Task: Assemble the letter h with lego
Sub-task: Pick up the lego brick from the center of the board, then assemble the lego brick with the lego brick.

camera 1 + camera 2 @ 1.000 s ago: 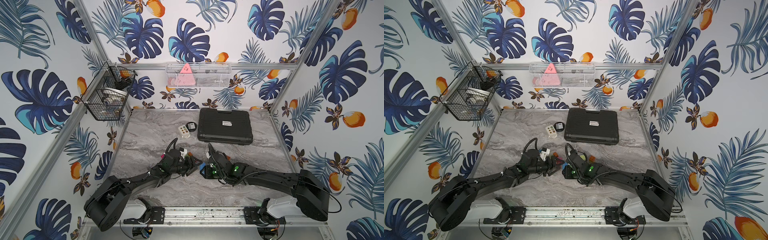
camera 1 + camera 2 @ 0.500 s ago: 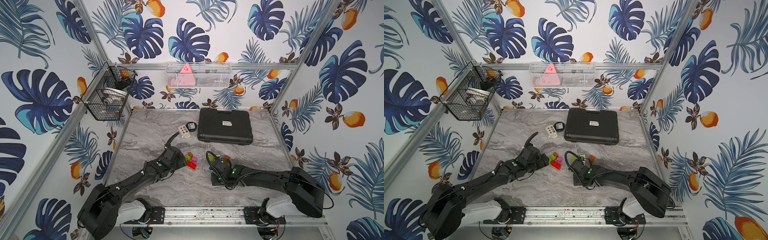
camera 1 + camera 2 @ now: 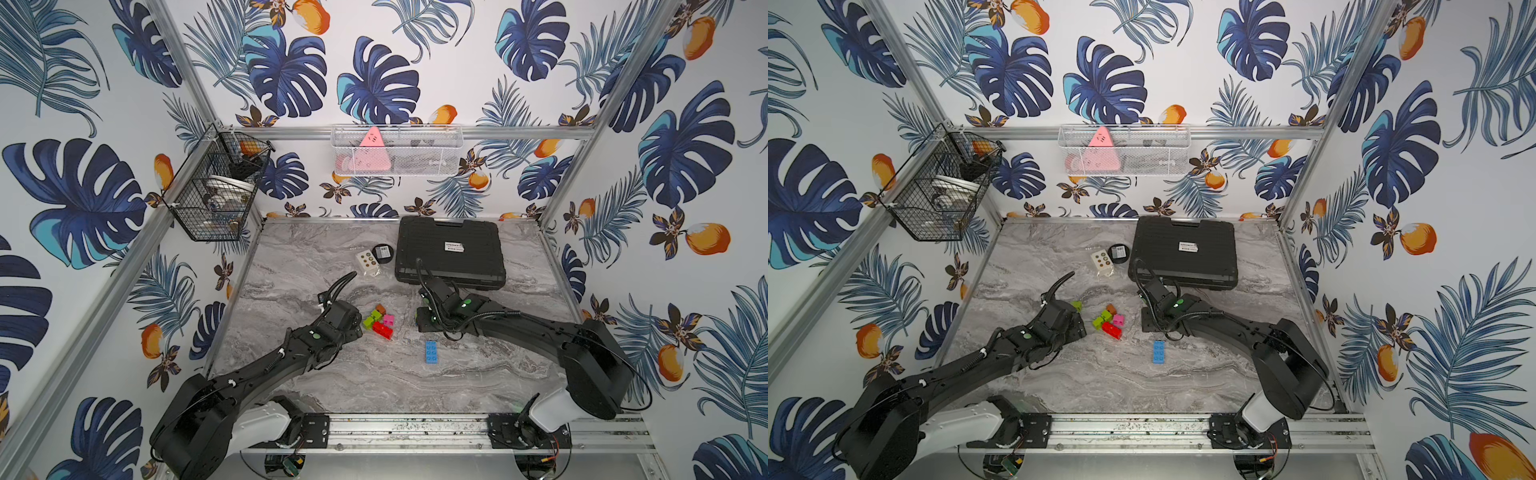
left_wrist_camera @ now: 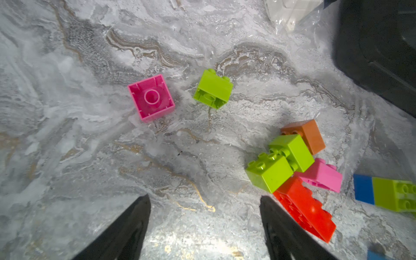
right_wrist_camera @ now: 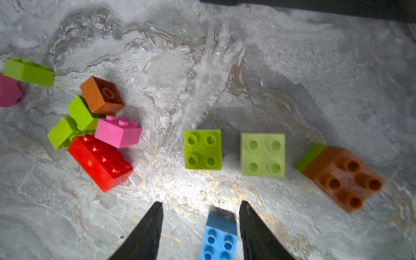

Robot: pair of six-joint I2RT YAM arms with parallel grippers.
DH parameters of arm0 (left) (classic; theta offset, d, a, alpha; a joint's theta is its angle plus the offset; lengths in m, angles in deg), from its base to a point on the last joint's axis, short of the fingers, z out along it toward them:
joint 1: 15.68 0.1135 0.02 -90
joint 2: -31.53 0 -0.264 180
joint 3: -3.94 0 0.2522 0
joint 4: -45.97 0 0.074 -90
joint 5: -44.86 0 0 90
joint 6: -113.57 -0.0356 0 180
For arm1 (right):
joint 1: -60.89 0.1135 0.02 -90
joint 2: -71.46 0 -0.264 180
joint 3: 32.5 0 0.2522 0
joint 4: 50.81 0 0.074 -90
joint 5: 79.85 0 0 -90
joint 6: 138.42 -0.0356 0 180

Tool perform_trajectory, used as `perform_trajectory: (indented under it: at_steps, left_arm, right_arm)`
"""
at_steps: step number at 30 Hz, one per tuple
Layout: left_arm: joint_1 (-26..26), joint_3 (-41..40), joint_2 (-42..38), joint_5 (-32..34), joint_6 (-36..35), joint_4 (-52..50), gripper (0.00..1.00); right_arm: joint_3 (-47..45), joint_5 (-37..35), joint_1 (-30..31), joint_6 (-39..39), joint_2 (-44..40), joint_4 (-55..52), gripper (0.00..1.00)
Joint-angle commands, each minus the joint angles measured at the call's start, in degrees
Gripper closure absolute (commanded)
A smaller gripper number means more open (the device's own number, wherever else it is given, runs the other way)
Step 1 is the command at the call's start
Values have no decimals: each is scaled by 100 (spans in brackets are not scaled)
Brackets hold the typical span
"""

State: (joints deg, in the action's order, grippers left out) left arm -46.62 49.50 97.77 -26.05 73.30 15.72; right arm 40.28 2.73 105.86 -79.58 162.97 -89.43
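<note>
Lego lies loose on the marble table. A cluster of red brick (image 3: 382, 330), two lime bricks, a pink and an orange one sits mid-table, seen too in the left wrist view around the red brick (image 4: 306, 209). My left gripper (image 4: 204, 198) is open and empty, just left of the cluster (image 3: 347, 321). Beyond it lie an upturned magenta brick (image 4: 151, 98) and a lime brick (image 4: 212, 89). My right gripper (image 5: 201, 203) is open; a long blue brick (image 5: 219, 238) lies on the table beside one finger, also visible as the blue brick (image 3: 431, 352). Two lime bricks (image 5: 203, 149) and an orange-on-lime stack (image 5: 344, 177) lie ahead.
A black case (image 3: 449, 251) fills the back right of the table. A white card with coloured dots (image 3: 367, 261) and a black round puck (image 3: 382, 252) lie beside it. A black wire basket (image 3: 216, 195) hangs on the left wall, a white mesh basket (image 3: 395, 151) on the back wall.
A second ago both grippers met tip to tip mid-table. They have drawn apart, the right gripper has opened, and the blue brick now lies free on the table.
</note>
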Motion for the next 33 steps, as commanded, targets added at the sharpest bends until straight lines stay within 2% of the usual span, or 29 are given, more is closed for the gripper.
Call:
perform_trajectory:
  at_steps: [1, 10, 17, 22, 33]
  left_arm:
    - [9, -50, -41, 254, -6, 58, 18]
    - [9, -90, 21, 251, 19, 93, 18]
    - [9, -124, -20, 239, 36, 102, 18]
    - [9, -127, -6, 222, 35, 102, 18]
    - [9, -115, 43, 186, 29, 129, 18]
  right_arm:
    - [289, 39, -51, 335, 314, -30, 43]
    - [558, -110, -144, 439, 1092, 33, 45]
    - [716, -120, -149, 343, 1238, 89, 65]
    - [629, -145, -146, 152, 808, -46, 72]
    - [-696, -146, 43, -810, -864, -577, 72]
